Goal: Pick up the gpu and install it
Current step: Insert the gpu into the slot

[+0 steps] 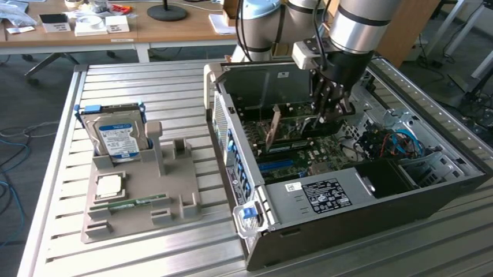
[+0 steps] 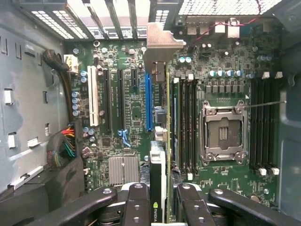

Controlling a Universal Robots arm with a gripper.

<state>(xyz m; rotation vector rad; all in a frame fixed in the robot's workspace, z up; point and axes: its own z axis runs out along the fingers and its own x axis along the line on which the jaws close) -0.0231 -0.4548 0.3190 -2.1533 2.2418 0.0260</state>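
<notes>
Pincer [image 2: 159, 202] fingers clamp the gpu [image 2: 159, 155] edge-on, one black pad [image 2: 136, 202] on each face; you can see the card's green board, dark cooler and its silver bracket [image 2: 162, 47] reaching toward the rear slot openings. You have the card standing upright over the motherboard [image 2: 127, 117], just beside the blue expansion slot [image 2: 148, 101]; whether its edge is seated in any slot you cannot tell. Around it lie the black and white slots, the memory slots [image 2: 188, 122] and the open CPU socket [image 2: 223, 132].

Your arm [image 1: 358, 29] reaches straight down into the open computer case [image 1: 347, 167], which lies on its side on the slatted bench [image 1: 154, 86], with the pincer [image 1: 327, 112] low among the boards. The case walls close in on all sides; the power supply [image 1: 324, 193] sits at the near edge.

On the exterior view's left, well apart, a grey holder [image 1: 138, 196] carries an upright hard drive [image 1: 115, 135], a CPU chip [image 1: 108, 184] and a memory stick [image 1: 131, 203].
</notes>
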